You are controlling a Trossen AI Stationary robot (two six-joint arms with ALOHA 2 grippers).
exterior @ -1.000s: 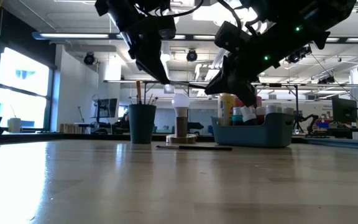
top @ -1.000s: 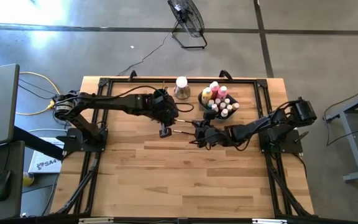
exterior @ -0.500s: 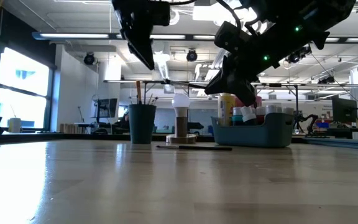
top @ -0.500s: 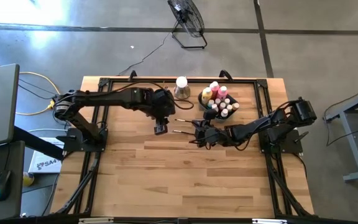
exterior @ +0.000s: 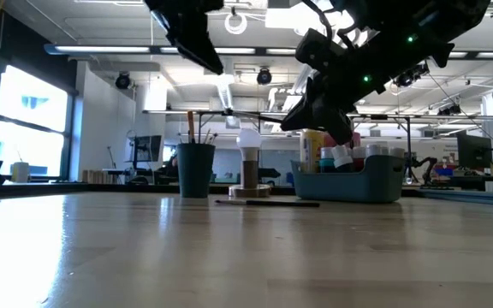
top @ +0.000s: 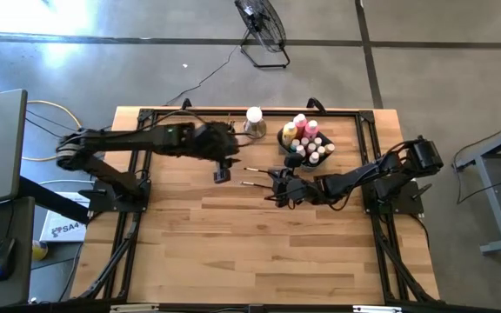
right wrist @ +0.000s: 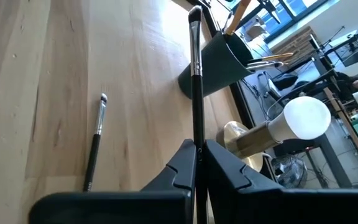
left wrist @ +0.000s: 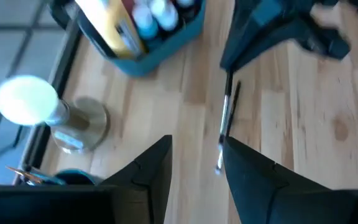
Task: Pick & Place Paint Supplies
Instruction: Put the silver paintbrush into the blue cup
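On the left, the left gripper (top: 222, 176) hangs above the wooden counter (top: 233, 252), its fingers (left wrist: 151, 171) spread apart with nothing between them. Behind it stands a dark cup (exterior: 195, 169) with brush handles sticking up, beside a white-globed lamp (top: 254, 116). Just right of the left gripper, a loose brush (left wrist: 226, 123) lies flat on the counter. The right gripper (right wrist: 197, 160) is pressed together, pinching a second dark-handled brush (right wrist: 195, 68) held above the boards, near the loose one. Farther right, the grey-blue bin (exterior: 358, 184) holds the paint bottles (top: 301, 128), pink and yellow ones among them.
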